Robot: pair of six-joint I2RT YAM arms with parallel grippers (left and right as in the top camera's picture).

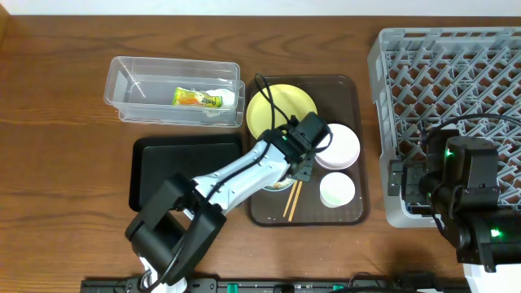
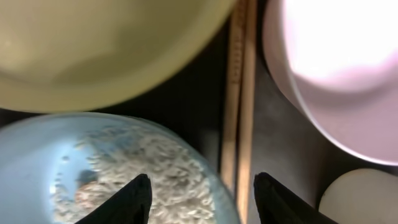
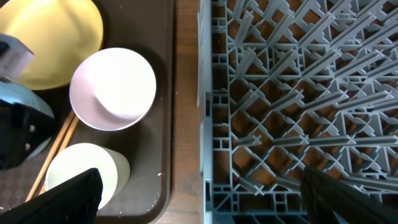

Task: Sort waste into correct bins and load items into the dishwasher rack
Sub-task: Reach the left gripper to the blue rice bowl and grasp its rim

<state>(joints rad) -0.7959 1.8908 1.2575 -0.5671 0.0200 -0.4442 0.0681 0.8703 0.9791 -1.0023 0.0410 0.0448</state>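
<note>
— Left gripper [image 2: 200, 193] spread, astride the right rim of the blue bowl [image 2: 37, 162]; rice [image 2: 143, 168] inside.
— Chopsticks [image 2: 239, 93]?
— Just right of the bowl, pointing straight ahead. Right gripper [image 3: 205, 196] spread too, far right of the bowl; left arm nearer.

- Wood table [image 1: 57, 163]: dark reddish-brown, grain running left-right, fills most of the overhead view.
- Surface is smooth with a low sheen, no cloth or mat on the bare parts.
- White strip [image 1: 163, 5] beyond the table along the top edge of the overhead view.
- Right wrist view: same brown wood shows as a narrow vertical band.
- Light is even and diffuse from above; shadows on the wood are soft and short.
</note>
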